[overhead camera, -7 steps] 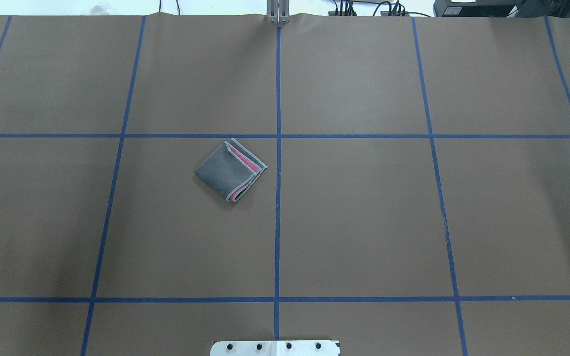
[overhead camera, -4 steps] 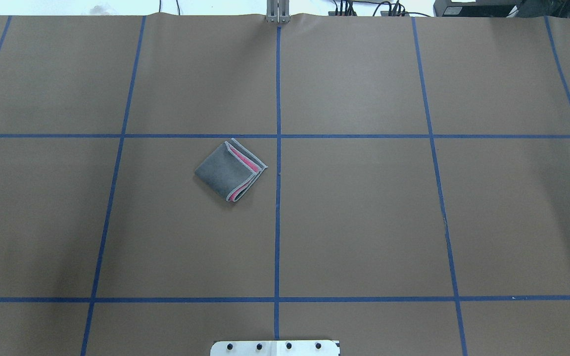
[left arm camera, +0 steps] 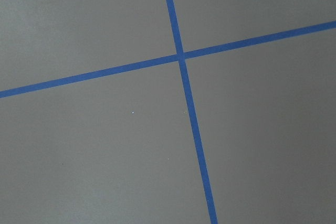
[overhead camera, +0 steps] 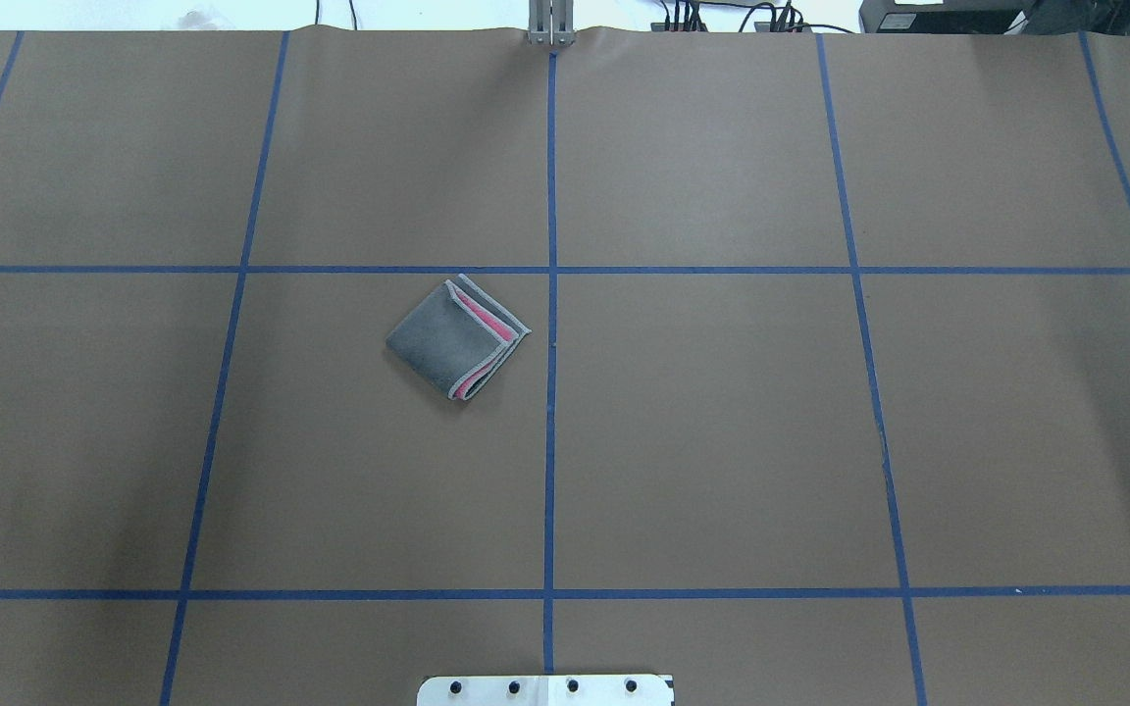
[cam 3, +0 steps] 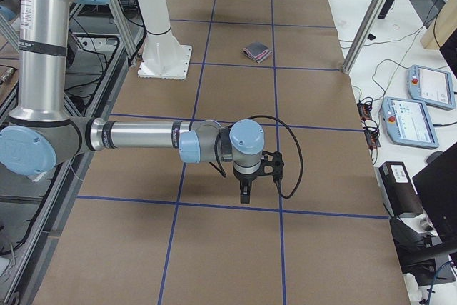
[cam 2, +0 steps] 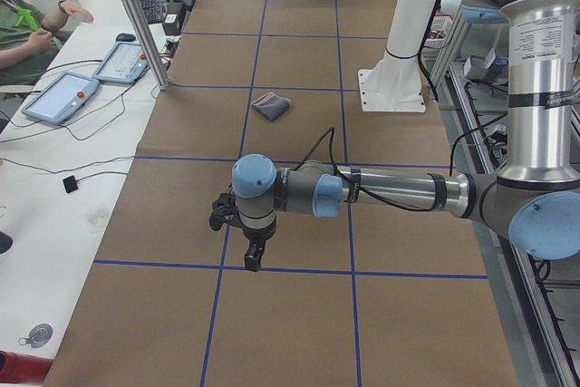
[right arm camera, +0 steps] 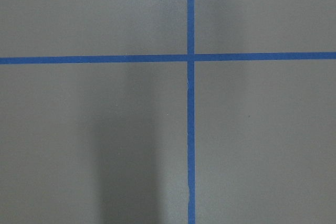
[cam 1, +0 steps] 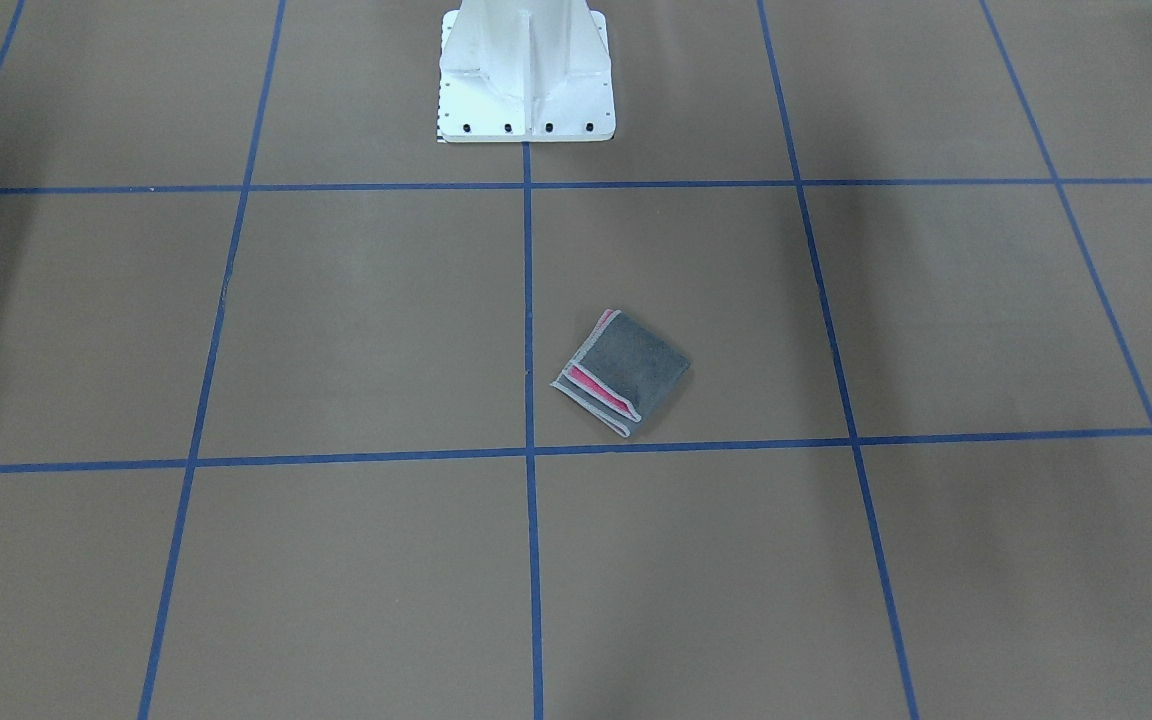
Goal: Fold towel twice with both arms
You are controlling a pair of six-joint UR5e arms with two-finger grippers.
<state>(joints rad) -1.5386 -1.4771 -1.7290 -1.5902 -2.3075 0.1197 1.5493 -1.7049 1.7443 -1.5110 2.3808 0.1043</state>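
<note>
The towel [overhead camera: 457, 338] is lying folded small on the worktop [overhead camera: 722, 441], dark grey face up with pink showing at its edges, just beside the centre tape line [overhead camera: 550, 471]. The left arm [cam 2: 381, 192] and right arm [cam 3: 143, 136] are hovering well apart from it; their jaws' state cannot be told.

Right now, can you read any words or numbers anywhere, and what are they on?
Nothing here can be read for sure.
The sticker on the left arm: too small to read.
The print on the right arm: too blurred to read.
The screens of the tablets: too small to read.
</note>
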